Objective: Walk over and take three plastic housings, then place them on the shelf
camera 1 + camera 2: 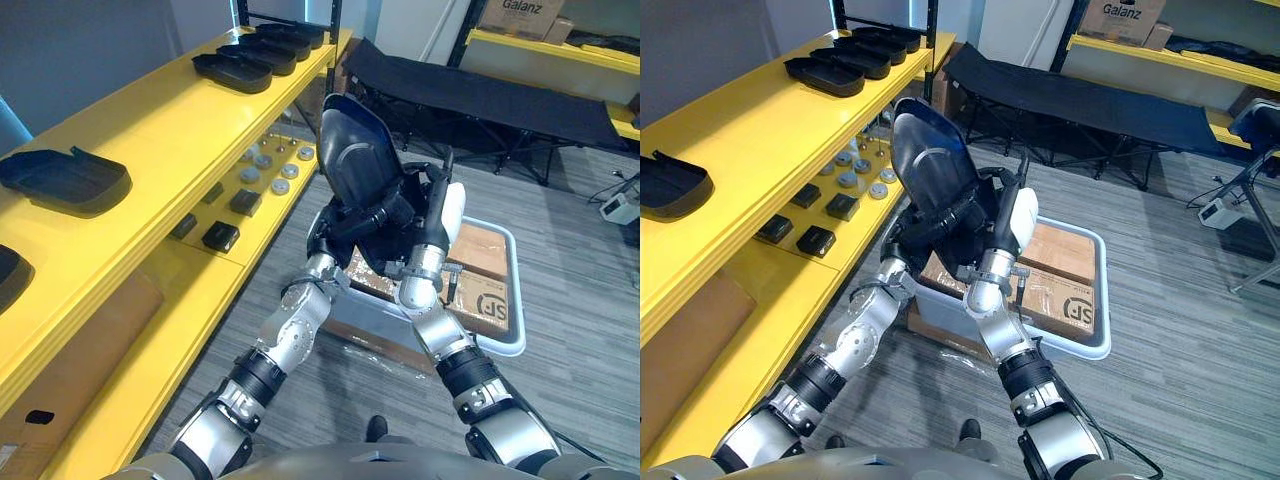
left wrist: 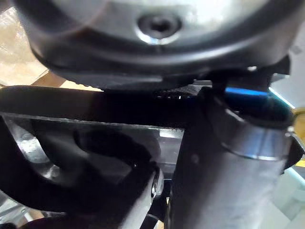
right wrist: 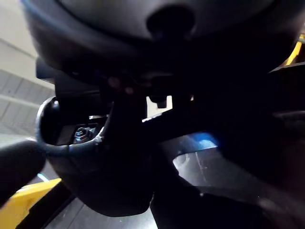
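A black plastic housing stands nearly upright in the air between my two hands, its hollow side facing me. My left hand has its fingers curled across the housing's lower end. On the right side of that end, my right hand grips too, white thumb cover outward. The housing hangs above the near left corner of a white bin. The yellow shelf runs along my left. Two housings lie on its top board near me, and several more sit in a row at its far end.
Cardboard boxes lie in the white bin on the grey carpet. The shelf's lower board carries small black blocks and round metal parts. A black folding cot stands beyond the bin. Another yellow rack is at the back right.
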### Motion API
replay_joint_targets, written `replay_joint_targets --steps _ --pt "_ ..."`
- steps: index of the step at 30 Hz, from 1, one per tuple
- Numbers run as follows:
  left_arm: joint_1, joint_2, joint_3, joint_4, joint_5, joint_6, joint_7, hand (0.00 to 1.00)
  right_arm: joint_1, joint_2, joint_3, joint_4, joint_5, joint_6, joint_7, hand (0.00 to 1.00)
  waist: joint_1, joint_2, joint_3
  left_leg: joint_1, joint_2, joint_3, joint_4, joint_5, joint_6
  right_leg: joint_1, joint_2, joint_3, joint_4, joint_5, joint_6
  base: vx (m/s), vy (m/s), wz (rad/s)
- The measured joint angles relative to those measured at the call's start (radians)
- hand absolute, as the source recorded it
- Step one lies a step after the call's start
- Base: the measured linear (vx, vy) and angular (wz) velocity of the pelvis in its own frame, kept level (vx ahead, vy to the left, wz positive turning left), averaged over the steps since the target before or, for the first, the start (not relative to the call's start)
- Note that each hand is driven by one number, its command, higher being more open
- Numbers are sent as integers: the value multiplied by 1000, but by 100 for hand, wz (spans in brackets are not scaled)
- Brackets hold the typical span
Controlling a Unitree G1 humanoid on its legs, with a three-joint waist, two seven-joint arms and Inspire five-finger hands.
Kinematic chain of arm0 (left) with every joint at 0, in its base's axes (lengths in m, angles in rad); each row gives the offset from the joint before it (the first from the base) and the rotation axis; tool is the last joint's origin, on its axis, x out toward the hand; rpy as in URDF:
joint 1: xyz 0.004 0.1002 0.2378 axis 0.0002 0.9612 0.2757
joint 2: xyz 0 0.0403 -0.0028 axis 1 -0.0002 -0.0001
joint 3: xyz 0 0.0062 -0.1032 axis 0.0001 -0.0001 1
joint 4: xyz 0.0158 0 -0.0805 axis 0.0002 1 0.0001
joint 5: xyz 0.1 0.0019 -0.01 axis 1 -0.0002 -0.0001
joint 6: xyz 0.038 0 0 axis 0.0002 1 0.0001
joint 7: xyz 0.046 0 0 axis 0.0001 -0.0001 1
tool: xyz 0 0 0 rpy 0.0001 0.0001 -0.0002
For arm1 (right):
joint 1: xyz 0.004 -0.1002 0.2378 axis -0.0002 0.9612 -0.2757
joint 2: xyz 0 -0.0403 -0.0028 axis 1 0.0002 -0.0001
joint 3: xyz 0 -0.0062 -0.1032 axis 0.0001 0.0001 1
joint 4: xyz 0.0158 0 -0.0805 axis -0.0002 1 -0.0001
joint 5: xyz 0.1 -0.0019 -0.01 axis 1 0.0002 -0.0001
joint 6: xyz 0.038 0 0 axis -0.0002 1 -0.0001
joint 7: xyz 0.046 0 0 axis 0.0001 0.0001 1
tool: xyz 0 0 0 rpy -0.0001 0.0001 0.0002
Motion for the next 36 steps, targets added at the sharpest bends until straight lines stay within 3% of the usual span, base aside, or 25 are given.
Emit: replay_joint_targets --steps 4,6,17,18,27,31,36 --pt "0 -19 10 36 1 -28 26 0 21 17 13 0 11 -14 -22 0 0 -12 -16 1 0 0 0 1 -1 0 0 0 0 0 0 0 0 0" --pt "-1 -21 42 72 1 -27 24 0 31 19 50 0 8 -38 -36 0 -5 -18 -20 3 0 1 0 1 -1 1 0 2 0 0 0 0 0 -4" --pt "-2 20 47 98 -8 -2 -12 0 56 48 76 -4 8 -32 -54 0 -2 -22 -22 13 0 5 0 -3 -1 9 0 3 0 0 0 0 0 0" --pt "-2 20 47 98 -12 -2 -15 0 56 48 76 -7 8 -32 -53 100 -3 -22 -22 13 1 6 0 -3 -1 8 0 4 0 0 0 0 0 0" --pt "-1 29 48 98 -21 -39 -4 0 64 42 72 -97 63 -79 -32 100 -2 -22 -22 11 1 10 10 -12 -2 7 -1 7 0 0 0 0 0 -1" --pt "10 27 70 91 128 -40 70 0 69 38 68 -140 124 -79 28 100 -1 -22 -21 11 1 8 11 -12 -2 9 -1 6 0 0 0 0 0 0" --pt "106 16 170 -74 327 -42 155 0 158 19 42 -280 190 -79 141 100 0 -20 -20 11 0 8 11 -19 -3 10 -1 0 0 -1 -1 0 0 0"
